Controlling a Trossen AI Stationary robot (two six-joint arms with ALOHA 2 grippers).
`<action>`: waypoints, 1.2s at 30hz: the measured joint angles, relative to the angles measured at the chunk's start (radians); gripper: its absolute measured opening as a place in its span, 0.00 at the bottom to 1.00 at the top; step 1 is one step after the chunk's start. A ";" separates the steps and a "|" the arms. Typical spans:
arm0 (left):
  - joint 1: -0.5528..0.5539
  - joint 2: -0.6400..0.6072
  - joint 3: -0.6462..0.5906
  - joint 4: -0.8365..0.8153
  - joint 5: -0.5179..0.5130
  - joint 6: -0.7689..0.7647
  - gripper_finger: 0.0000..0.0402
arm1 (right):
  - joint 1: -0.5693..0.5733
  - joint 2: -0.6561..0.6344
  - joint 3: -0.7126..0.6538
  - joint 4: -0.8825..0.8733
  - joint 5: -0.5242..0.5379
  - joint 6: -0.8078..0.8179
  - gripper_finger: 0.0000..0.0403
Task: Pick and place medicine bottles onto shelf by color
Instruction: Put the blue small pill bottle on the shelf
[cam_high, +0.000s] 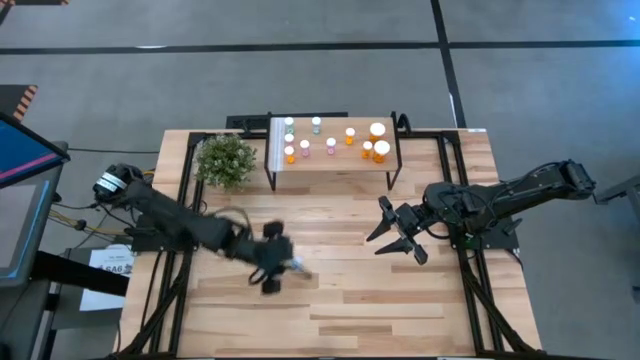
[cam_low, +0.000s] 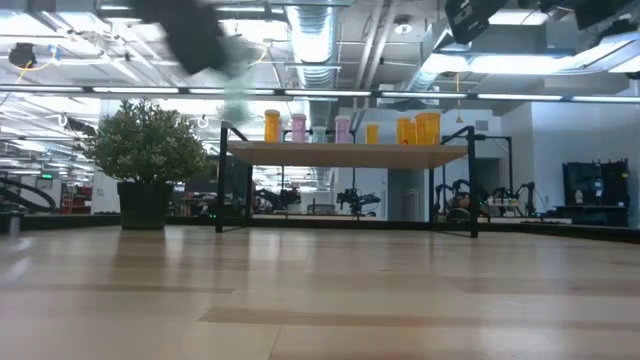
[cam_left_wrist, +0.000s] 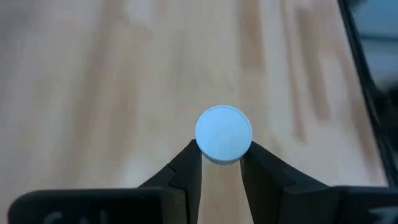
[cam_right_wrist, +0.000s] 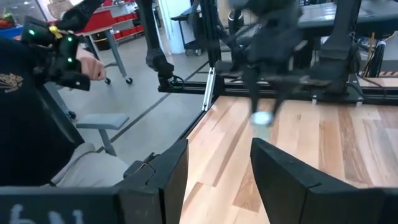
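bottles (cam_high: 330, 141): orange, pink, green | caps white | shelf (cam_high: 335, 167): light wood

Wooden table (cam_high: 340, 300), potted plant (cam_high: 226, 160), shelf (cam_high: 335, 163) holding medicine bottles (cam_high: 378, 130)

Open tabletop (cam_high: 340, 300) around my left gripper (cam_high: 283, 268); shelf (cam_high: 335, 165) top crowded with medicine bottles (cam_high: 331, 146), potted plant (cam_high: 226, 160) blocks its left, my right gripper (cam_high: 398, 232) flanks centre

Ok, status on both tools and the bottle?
Left tool shut on white-capped bottle, lifted above the table. Right tool open, empty, waiting at right. Shelf path clear.
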 joint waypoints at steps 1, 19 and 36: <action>0.037 -0.002 0.023 0.000 -0.010 0.029 0.20 | 0.000 -0.001 0.000 0.000 0.000 0.005 0.49; 0.546 0.007 0.296 -0.011 0.057 0.425 0.20 | 0.022 -0.257 -0.097 -0.035 0.108 -0.006 0.48; 0.667 0.304 0.684 -0.157 0.136 0.556 0.20 | -0.012 -0.262 -0.110 -0.042 0.112 -0.006 0.49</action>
